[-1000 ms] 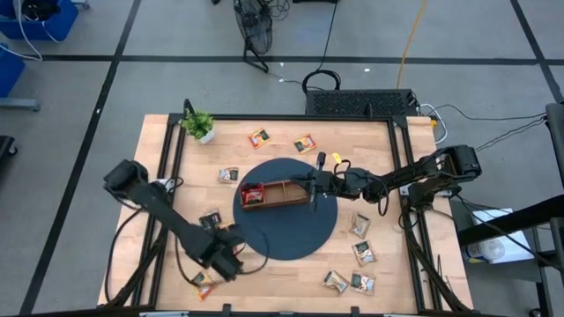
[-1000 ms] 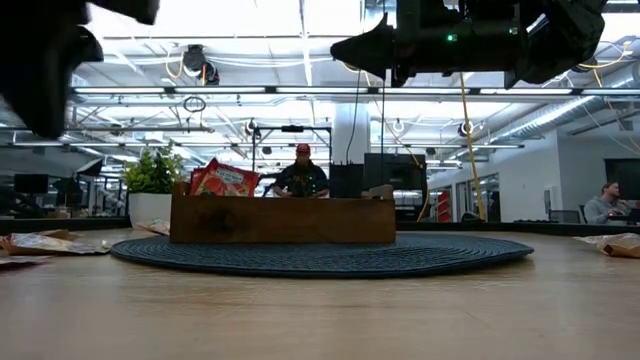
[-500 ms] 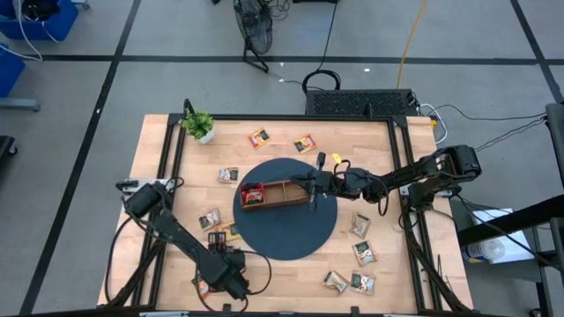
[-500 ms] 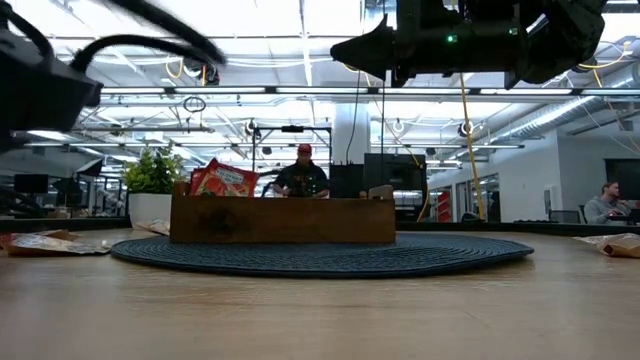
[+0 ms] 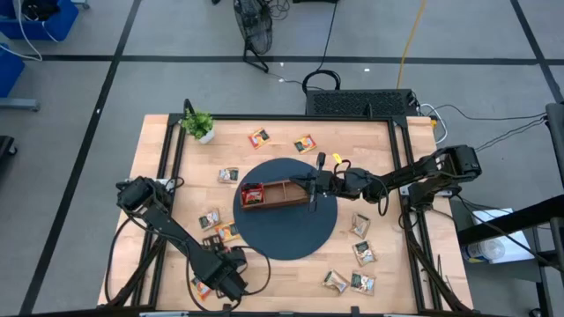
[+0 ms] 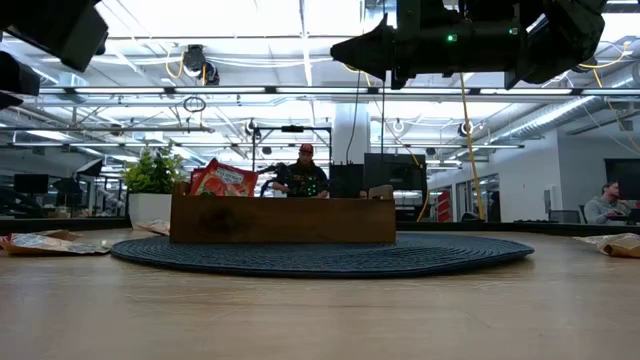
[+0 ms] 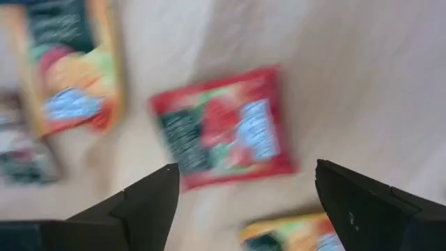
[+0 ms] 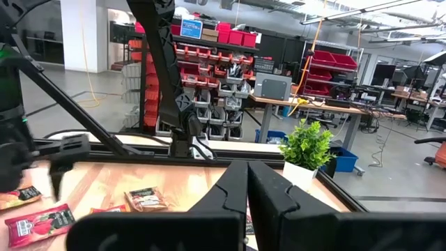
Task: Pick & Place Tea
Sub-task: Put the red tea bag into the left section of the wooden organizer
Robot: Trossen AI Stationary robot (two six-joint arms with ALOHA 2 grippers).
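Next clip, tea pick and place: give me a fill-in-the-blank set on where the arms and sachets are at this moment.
1. The left gripper hangs with its fingers open above a ____ sachet lying on the table.
2. The right gripper is shut and holds ____.
3. Red sachets stand in the wooden tray, at the end nearest the ____ arm.
4. The tray sits on a round dark ____.

Missing words: red; nothing; left; mat

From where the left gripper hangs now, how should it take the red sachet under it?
Come straight down on the red sachet: it lies flat on the wooden table, label up. The left gripper is open, its fingers no wider apart than the packet is long. Probably pinch two opposite edges, minding the orange sachet beside it.
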